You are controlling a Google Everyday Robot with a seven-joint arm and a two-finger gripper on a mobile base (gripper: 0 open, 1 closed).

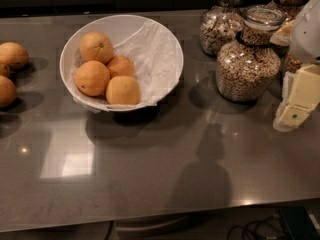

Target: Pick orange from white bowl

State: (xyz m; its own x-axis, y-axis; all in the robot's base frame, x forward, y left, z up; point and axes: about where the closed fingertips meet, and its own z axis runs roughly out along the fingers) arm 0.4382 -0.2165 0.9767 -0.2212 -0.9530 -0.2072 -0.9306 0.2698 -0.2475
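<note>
Jaws: the view does not show whether they stand open or closed; no orange or other object is seen in them.
Gripper point(296, 103): cream-coloured, at the far right edge, above the counter and just right of the front jar, well apart from the bowl.
White bowl point(120, 24): upright on the counter, upper left of centre, round and deep.
Paper lining point(152, 54): crumpled white sheet covering the right half of the bowl's inside and draping over the rim.
Oranges in bowl: four, packed on the left side; rear orange point(96, 46) showing its stem dimple, left orange point(92, 77), front orange point(122, 90), and a middle orange point(120, 65) partly hidden among the others.
Loose oranges point(12, 55): several on the counter at the left edge, outside the bowl and apart from it, partly cut off.
Front jar point(247, 59): glass, lidded, filled with brown cereal-like pieces, right of the bowl.
Rear jars point(220, 24): more glass jars with similar fill, behind the front one.
Counter point(150, 174): grey, glossy, with light reflections and a dark shadow near the front right.
Cables point(255, 230): dark, below the counter's front edge at lower right.
</note>
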